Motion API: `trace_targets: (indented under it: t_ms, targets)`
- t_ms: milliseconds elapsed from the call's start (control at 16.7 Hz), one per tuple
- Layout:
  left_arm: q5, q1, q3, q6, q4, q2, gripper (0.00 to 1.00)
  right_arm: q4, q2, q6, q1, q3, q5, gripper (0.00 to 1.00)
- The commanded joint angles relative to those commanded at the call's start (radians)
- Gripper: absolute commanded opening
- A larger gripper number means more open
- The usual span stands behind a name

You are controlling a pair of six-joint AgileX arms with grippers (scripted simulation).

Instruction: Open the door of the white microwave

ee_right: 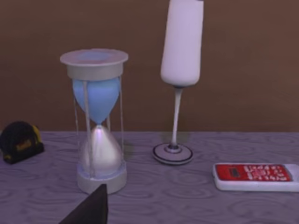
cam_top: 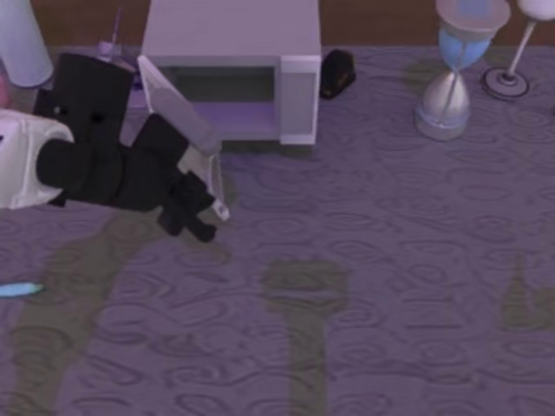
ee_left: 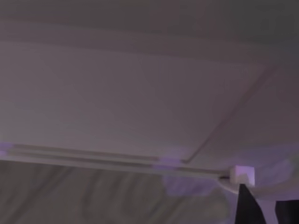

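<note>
The large boxy white microwave (cam_top: pixel 232 52) stands at the far edge of the purple patterned table (cam_top: pixel 390 260), left of the middle. Its white-framed door with the greyish window (cam_top: pixel 178 108) is swung out toward the left, and the grey-purple interior (cam_top: pixel 234 104) is visible behind it. The narrow white control strip (cam_top: pixel 300 100) stays on the right of the opening.

The left gripper (cam_top: pixel 198 212) is at the free end of the door, beside its lower corner. It looks to be touching the edge, but from the top view I cannot tell if the black fingers pinch the door or are spread.

The left wrist view shows only the door panel (ee_left: pixel 117 102) very near, with 1 small white block (ee_left: pixel 244 175) at its corner and a dark finger (ee_left: pixel 247 205) below it.

The right gripper does not appear in the top view. The right wrist view shows 1 dark fingertip (ee_right: pixel 91 207) only, so its state is unclear. This view also shows a blue and silver hourglass (ee_right: pixel 97 121), a tall white stemmed glass (ee_right: pixel 180 70), a black and yellow tape measure (ee_right: pixel 19 141) and a red and white remote-like device (ee_right: pixel 256 176); the last does not show from above.
</note>
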Motion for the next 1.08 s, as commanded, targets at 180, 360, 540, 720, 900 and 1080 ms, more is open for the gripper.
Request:
trace_targets:
  t_ms: [180, 360, 540, 720, 900, 1080]
  targets:
    - [0.006, 0.006, -0.001, 0.011, -0.005, 0.000, 0.00, 0.000, 0.000, 0.000, 0.000, 0.000, 0.000, 1.00]
    - [0.006, 0.006, -0.001, 0.011, -0.005, 0.000, 0.00, 0.000, 0.000, 0.000, 0.000, 0.000, 0.000, 1.00]
    - [0.006, 0.006, -0.001, 0.011, -0.005, 0.000, 0.00, 0.000, 0.000, 0.000, 0.000, 0.000, 0.000, 1.00]
    - [0.006, 0.006, -0.001, 0.011, -0.005, 0.000, 0.00, 0.000, 0.000, 0.000, 0.000, 0.000, 0.000, 1.00]
    - [0.006, 0.006, -0.001, 0.011, -0.005, 0.000, 0.00, 0.000, 0.000, 0.000, 0.000, 0.000, 0.000, 1.00]
    - [0.006, 0.006, -0.001, 0.011, -0.005, 0.000, 0.00, 0.000, 0.000, 0.000, 0.000, 0.000, 0.000, 1.00]
